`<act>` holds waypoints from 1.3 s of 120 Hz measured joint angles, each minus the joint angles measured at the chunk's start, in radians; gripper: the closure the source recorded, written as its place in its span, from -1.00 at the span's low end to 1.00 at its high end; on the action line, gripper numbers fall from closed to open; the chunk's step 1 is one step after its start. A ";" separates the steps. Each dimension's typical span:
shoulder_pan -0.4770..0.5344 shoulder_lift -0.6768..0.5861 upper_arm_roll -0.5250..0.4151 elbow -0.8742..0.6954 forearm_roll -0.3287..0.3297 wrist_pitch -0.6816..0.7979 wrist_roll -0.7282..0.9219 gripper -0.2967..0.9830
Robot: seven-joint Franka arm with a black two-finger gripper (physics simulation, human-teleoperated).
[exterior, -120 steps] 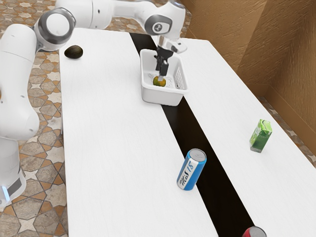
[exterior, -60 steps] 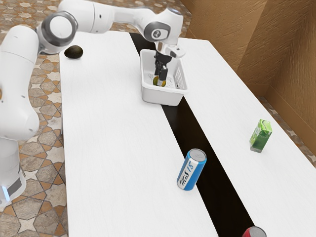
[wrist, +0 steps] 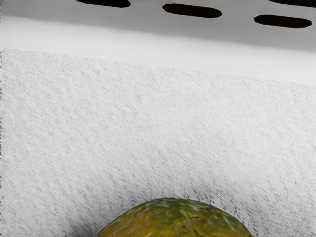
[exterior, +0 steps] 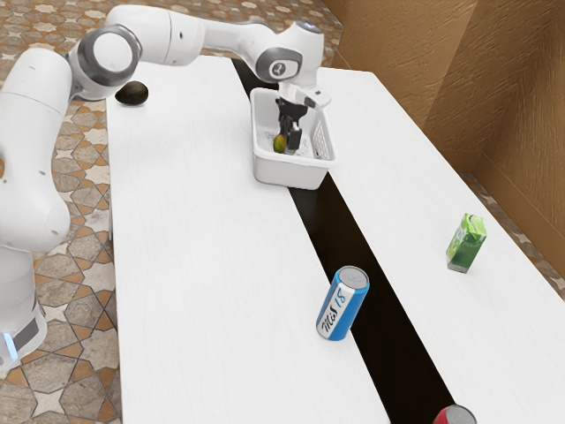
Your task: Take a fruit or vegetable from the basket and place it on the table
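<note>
The fruit (exterior: 280,143) sits inside the basket (exterior: 287,173), the tool (exterior: 290,141) dipped in beside it, presumably to grip it. How open the tool is, or whether it holds anything, I can't tell. The table (exterior: 194,230) surrounds the basket.

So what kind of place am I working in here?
Hard to pin down, perhaps a kitchen or dining room: a long white table holds a plastic basket, a drink can and a green carton, above a patterned tile floor.
</note>
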 joint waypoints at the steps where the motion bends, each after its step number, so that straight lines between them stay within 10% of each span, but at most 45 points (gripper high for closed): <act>1: 0.000 0.000 0.000 0.000 0.000 0.001 0.000 -0.29; 68: -0.022 0.053 -0.130 0.085 0.068 -0.085 -0.012 -0.03; 122: -0.419 -0.103 -0.084 0.175 0.098 0.077 -0.043 -0.01; 148: -0.430 -0.110 -0.066 0.166 0.126 0.107 -0.055 -0.33; 156: -0.400 0.065 -0.193 0.194 0.110 -0.101 -0.071 -0.38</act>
